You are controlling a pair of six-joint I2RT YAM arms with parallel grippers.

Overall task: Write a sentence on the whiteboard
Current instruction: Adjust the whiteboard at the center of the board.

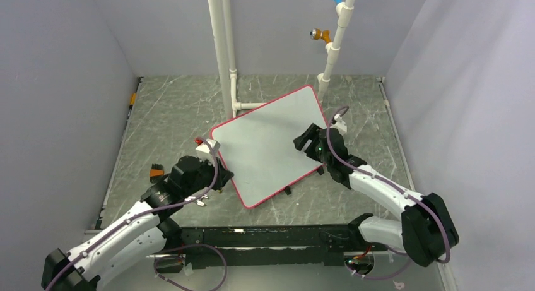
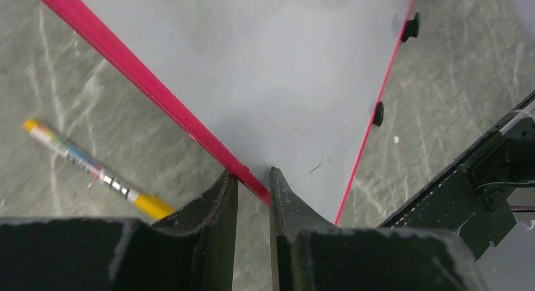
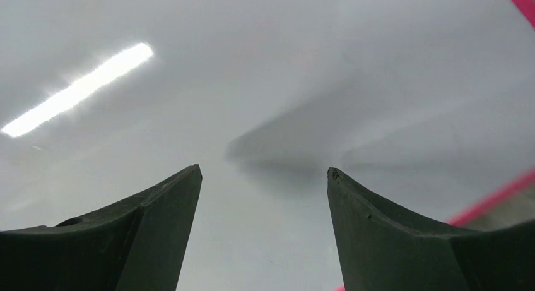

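Note:
The whiteboard (image 1: pixel 271 146) lies tilted on the marbled table, and its red-pink frame (image 2: pixel 145 83) runs diagonally through the left wrist view. Its face looks blank, with no sentence in view. My left gripper (image 1: pixel 221 174) is at the board's near left edge, and its fingertips (image 2: pixel 252 179) are shut on the frame, one finger on each side. My right gripper (image 1: pixel 304 141) hovers over the board's right half. Its jaws (image 3: pixel 264 171) stand open over bare white surface, with nothing between them. A yellow-capped marker (image 2: pixel 94 170) lies on the table left of the left fingers.
White pipes (image 1: pixel 222 51) rise behind the board, with another (image 1: pixel 334 45) at the back right carrying orange and blue fittings. A small orange and black item (image 1: pixel 156 172) sits near the left wall. Grey walls close in three sides, and a black rail (image 1: pixel 265 240) runs along the near edge.

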